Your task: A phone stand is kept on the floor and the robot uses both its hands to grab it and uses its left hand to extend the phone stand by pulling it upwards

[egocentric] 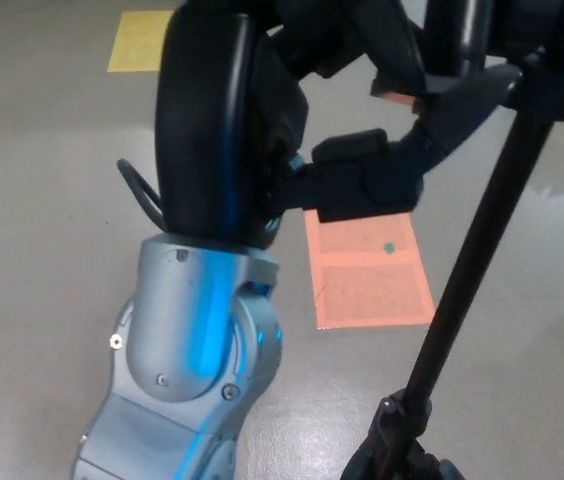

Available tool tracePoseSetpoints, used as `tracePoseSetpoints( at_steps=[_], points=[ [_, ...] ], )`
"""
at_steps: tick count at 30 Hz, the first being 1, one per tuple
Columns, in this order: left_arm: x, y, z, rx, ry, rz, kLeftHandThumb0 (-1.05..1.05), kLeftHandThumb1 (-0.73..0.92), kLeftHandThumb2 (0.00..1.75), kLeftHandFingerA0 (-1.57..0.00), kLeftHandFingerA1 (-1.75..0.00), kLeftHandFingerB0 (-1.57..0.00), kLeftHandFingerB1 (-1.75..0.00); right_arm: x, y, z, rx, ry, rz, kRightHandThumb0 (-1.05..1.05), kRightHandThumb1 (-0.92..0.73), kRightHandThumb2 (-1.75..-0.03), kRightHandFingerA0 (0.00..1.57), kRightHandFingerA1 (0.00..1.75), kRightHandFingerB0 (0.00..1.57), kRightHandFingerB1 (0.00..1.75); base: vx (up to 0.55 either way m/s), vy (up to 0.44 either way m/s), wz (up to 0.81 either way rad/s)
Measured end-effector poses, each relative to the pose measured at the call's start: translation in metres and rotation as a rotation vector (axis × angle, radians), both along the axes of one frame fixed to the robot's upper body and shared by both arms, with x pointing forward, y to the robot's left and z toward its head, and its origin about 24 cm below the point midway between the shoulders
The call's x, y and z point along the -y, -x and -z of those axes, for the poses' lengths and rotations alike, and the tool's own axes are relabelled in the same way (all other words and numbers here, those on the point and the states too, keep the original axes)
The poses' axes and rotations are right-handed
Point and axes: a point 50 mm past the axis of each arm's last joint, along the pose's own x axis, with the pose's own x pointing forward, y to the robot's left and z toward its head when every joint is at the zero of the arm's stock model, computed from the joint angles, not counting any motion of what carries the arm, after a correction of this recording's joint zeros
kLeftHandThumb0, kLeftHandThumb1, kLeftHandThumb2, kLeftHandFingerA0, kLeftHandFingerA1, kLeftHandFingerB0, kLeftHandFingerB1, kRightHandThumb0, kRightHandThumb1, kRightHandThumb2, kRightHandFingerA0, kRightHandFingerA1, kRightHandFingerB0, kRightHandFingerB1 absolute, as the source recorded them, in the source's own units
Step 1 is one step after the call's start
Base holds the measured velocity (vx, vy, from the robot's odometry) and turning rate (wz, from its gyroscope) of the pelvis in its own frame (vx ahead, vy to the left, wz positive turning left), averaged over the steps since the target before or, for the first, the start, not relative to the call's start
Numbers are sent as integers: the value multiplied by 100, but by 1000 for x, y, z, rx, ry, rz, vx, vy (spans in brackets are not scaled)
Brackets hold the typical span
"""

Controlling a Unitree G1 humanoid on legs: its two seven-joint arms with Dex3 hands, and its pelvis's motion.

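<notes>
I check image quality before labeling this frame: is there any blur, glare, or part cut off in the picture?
Head view: the left hand is very close to the camera, large and slightly soft, its top cut by the upper edge; a blue sheen runs down the silver forearm; the phone stand pole is sharp enough, but its head is cropped; the floor shows soft, pale reflections; the orange mat is clear.

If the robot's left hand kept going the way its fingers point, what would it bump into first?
The black left hand points its fingers toward picture right, where the black phone stand's thin pole slants up. It already seems to touch the stand's head near the top, so that comes first, though depth is hard to judge.
</notes>
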Motion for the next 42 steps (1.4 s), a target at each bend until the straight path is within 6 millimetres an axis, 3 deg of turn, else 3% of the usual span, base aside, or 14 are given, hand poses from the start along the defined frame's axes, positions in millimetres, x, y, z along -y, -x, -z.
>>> tracePoseSetpoints(
  at_steps=[3,4,5,10,17,28,42],
  points=[
    [-2,-1,0,-5,5,-4,-7,51,70,-93,-175,-84,-175,0,0,0,0,-1,1,-23,-89,-69,98,175,72,175,0,0,0],
    [-3,-1,0,-4,8,-4,-15,40,86,-129,-144,-112,-136,0,0,0,0,-1,1,-24,-88,-69,100,175,73,175,0,0,0],
    [-3,-1,0,-4,9,-3,-11,53,71,-97,-175,-83,-175,0,0,0,0,-2,1,-23,-88,-69,100,175,73,175,0,0,0],
    [2,11,-4,31,15,40,-7,56,69,-96,-175,-83,-175,-2,5,3,-15,-1,-2,-24,-87,-69,101,175,75,175,0,0,0],
    [10,23,12,-2,-7,98,-6,60,64,-91,-175,-72,-175,-3,9,6,-32,2,-6,-23,-88,-69,99,175,73,175,0,0,0],
    [-3,22,55,-131,-16,68,-9,61,62,-90,-175,-73,-175,-3,8,6,-34,10,-6,-26,-90,-68,95,175,69,175,0,0,0],
    [-21,23,91,-191,90,35,-11,58,63,-90,-175,-75,-175,-9,8,6,-41,16,-27,-25,-90,-67,95,175,68,175,0,0,0]
  ],
)
